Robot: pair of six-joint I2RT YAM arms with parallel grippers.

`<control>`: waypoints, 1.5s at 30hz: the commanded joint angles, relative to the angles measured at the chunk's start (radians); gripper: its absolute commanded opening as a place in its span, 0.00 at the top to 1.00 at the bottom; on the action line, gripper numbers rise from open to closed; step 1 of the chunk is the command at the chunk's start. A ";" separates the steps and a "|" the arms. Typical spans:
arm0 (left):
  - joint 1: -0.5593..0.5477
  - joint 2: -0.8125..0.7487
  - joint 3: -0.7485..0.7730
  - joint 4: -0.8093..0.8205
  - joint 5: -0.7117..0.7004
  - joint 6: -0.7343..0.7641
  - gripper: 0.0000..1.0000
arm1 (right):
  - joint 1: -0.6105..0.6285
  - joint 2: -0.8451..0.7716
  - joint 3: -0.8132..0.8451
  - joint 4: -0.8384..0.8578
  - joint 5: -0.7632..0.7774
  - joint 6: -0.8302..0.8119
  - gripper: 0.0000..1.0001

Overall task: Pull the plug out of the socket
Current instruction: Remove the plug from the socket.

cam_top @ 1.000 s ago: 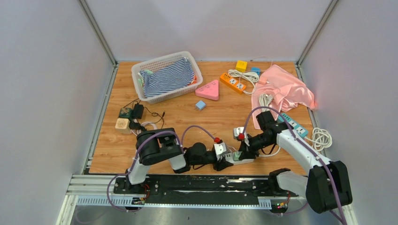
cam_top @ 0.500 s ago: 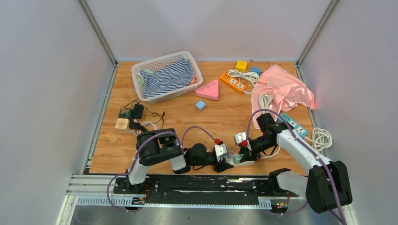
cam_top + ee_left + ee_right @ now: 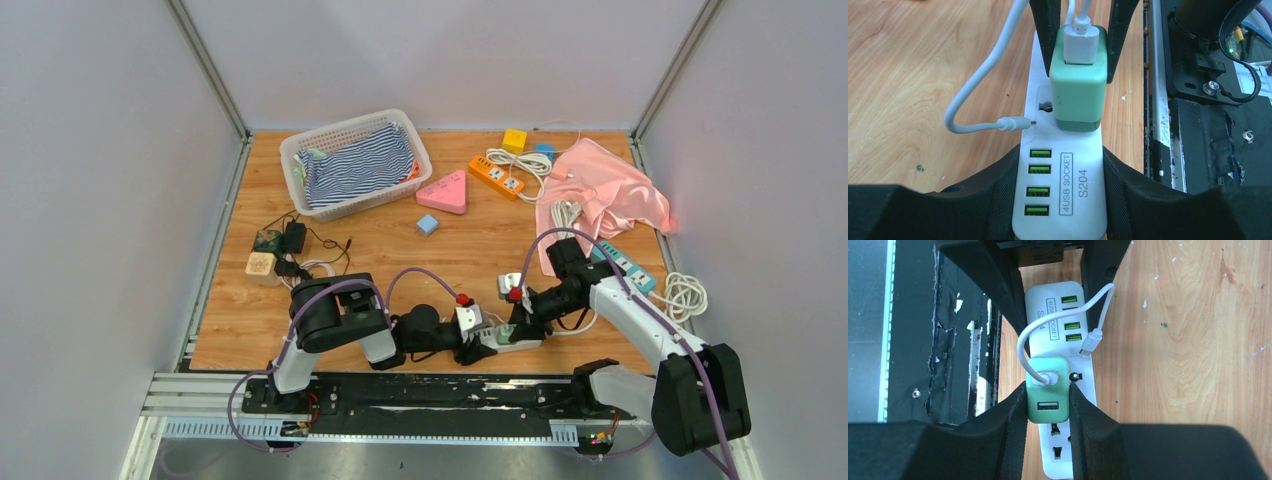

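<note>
A white power strip, the socket (image 3: 1080,192), lies near the table's front edge (image 3: 520,342). My left gripper (image 3: 1060,165) is shut on its end with the green USB ports. A mint green plug (image 3: 1079,85) stands on the strip's face with a white cable (image 3: 973,90) coming out of its top. In the left wrist view its base meets the strip. My right gripper (image 3: 1048,387) is shut on the plug (image 3: 1047,407), one pad on each side. The strip (image 3: 1054,299) runs on beyond it to the left gripper's fingers (image 3: 998,280). From above, both grippers (image 3: 478,343) (image 3: 518,325) meet over the strip.
The black base rail (image 3: 1208,125) runs right beside the strip. Farther back are a white basket (image 3: 300,150) of striped cloth, a pink triangle (image 3: 444,192), an orange strip (image 3: 497,177), a pink cloth (image 3: 605,190), a blue strip (image 3: 625,265), a coiled cable (image 3: 680,297) and black adapters (image 3: 285,245).
Half a second ago the right gripper and the strip sat slightly farther right; now they are back where they were a second ago. Both grips are unchanged.
</note>
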 commanded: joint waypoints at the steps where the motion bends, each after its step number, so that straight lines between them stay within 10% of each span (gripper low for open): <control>1: 0.001 0.014 -0.007 0.034 -0.018 0.000 1.00 | -0.012 -0.010 -0.001 -0.134 -0.047 -0.209 1.00; 12: 0.001 0.016 -0.003 0.027 -0.016 0.000 1.00 | -0.013 -0.002 0.002 -0.188 -0.070 -0.315 1.00; 22: 0.000 0.018 -0.003 0.025 -0.013 0.000 1.00 | -0.020 -0.011 0.020 -0.052 -0.034 -0.022 1.00; 36: 0.001 0.018 0.002 0.018 -0.014 0.001 1.00 | -0.019 -0.011 -0.005 -0.227 -0.101 -0.376 1.00; 45: 0.000 0.017 0.001 0.019 -0.013 0.001 1.00 | -0.028 -0.017 0.019 -0.115 -0.090 -0.120 1.00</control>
